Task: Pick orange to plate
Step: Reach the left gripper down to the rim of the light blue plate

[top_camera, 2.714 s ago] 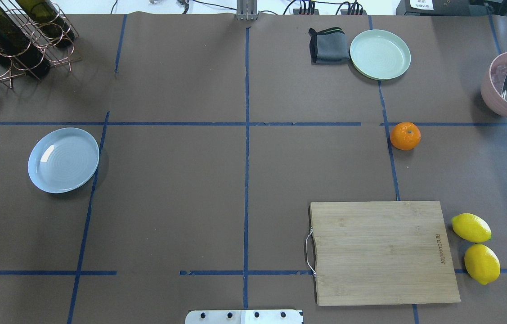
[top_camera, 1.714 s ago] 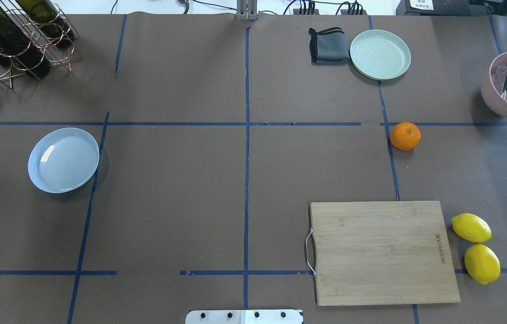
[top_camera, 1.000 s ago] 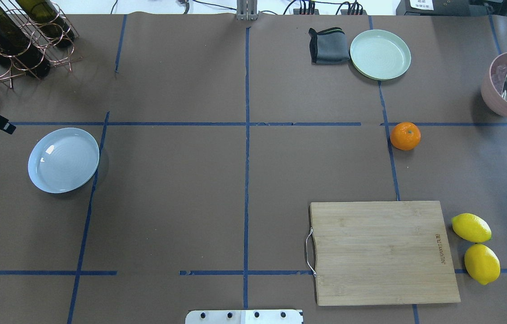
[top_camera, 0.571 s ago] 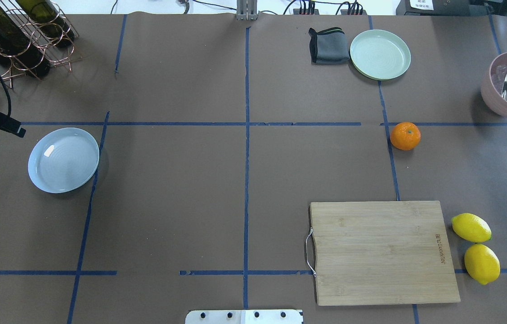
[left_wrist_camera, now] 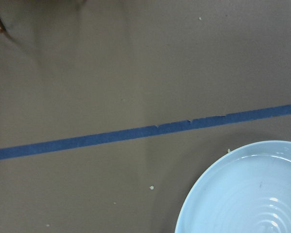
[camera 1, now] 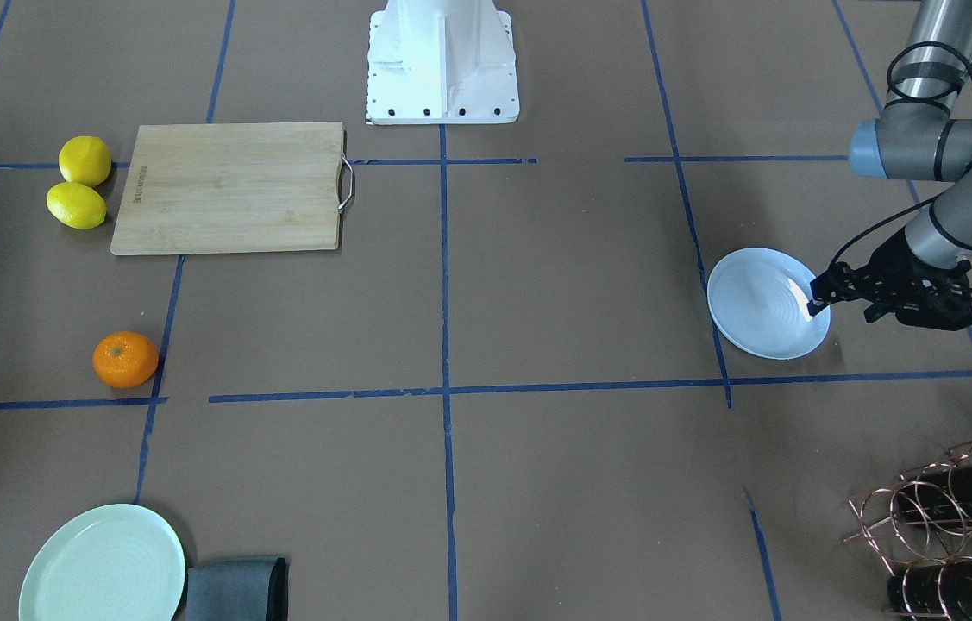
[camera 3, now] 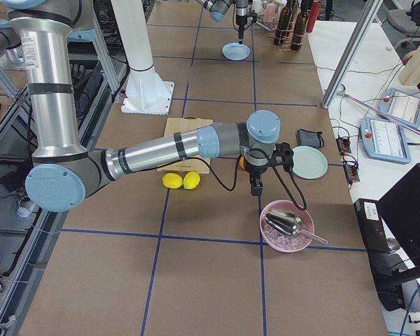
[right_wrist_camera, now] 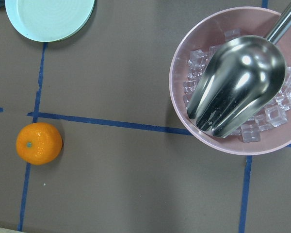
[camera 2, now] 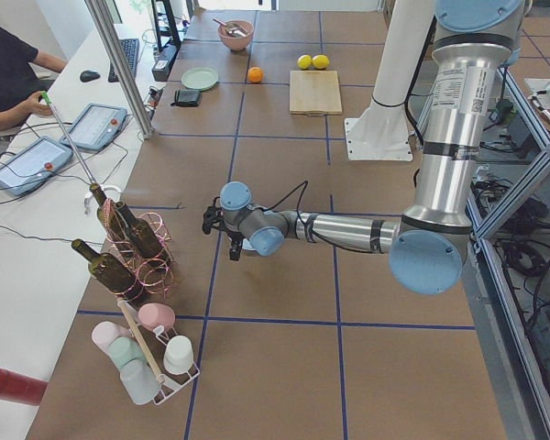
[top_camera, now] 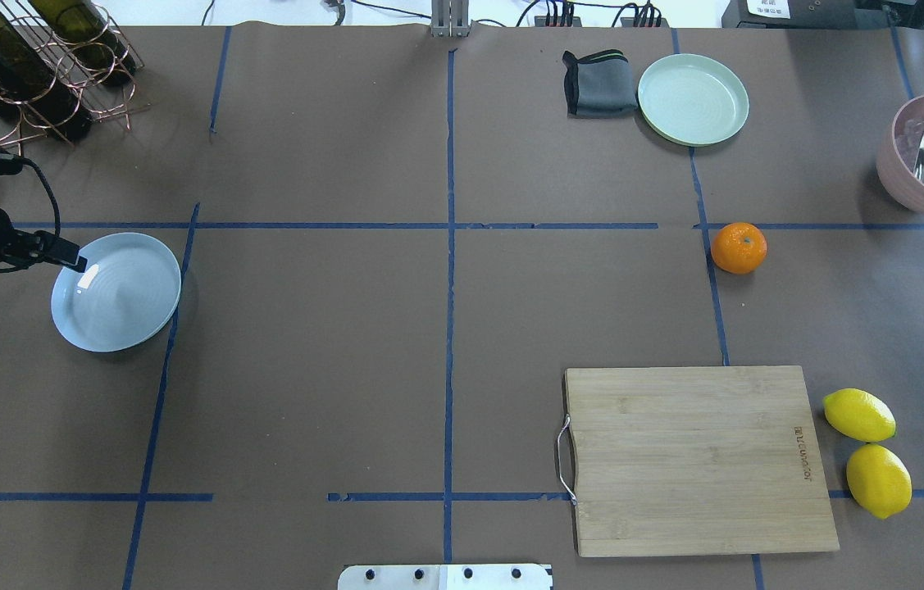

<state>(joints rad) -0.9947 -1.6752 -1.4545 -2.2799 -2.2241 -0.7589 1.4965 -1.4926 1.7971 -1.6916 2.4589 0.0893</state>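
The orange [top_camera: 739, 247] lies on the brown table at the right, on a blue tape line, also seen in the front view [camera 1: 125, 359] and the right wrist view [right_wrist_camera: 39, 143]. The pale bluish plate [top_camera: 121, 299] sits far off at the left with nothing on it. My left gripper [top_camera: 80, 265] hovers at the plate's [camera 1: 761, 310] outer rim, and its fingers read as one narrow tip, but are open and holding nothing [camera 1: 813, 304]. My right gripper [camera 3: 256, 189] shows only in the exterior right view, near the orange, and it is open.
A mint-green plate [top_camera: 693, 99] and a folded grey cloth [top_camera: 599, 82] lie at the back right. A pink bowl [top_camera: 892, 176] of ice holds a metal scoop. A wooden cutting board [top_camera: 695, 459] and two lemons [top_camera: 859, 414] sit front right. A wine rack [top_camera: 27, 65] stands back left.
My left arm came in from the left edge and moved right until its gripper tip reached the plate's rim. The orange and the plate have not moved.
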